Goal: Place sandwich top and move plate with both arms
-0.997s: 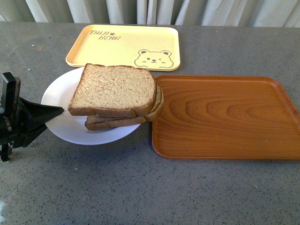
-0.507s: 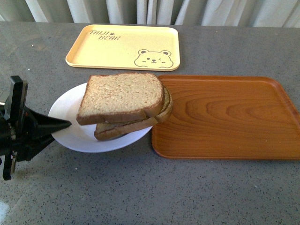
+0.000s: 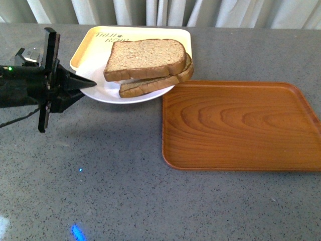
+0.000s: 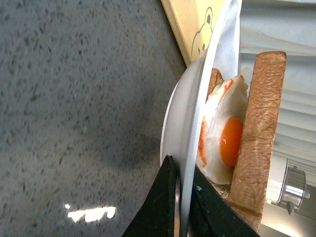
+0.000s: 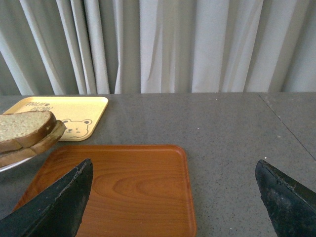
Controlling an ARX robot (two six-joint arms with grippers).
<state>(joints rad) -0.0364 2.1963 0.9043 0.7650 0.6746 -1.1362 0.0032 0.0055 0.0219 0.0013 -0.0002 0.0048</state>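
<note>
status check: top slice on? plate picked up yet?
Done: the sandwich top lies on the stack, fried egg under it. In hand: the left gripper has its jaws shut on the plate rim, apparently holding it clear of the table by the cream tray. The right gripper is open, off the plate, short of the wood tray. Left: probably set-down.

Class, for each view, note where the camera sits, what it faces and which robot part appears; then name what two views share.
Front view: on the robot's body, facing forward over the plate and sandwich top; the left gripper shows.
Left wrist view: on the left wrist, looking along its fingers clamped on the plate rim, past the fried egg.
Right wrist view: on the right wrist, facing the wooden tray and curtain; the open right gripper shows.
Shared: all three show the sandwich top.
</note>
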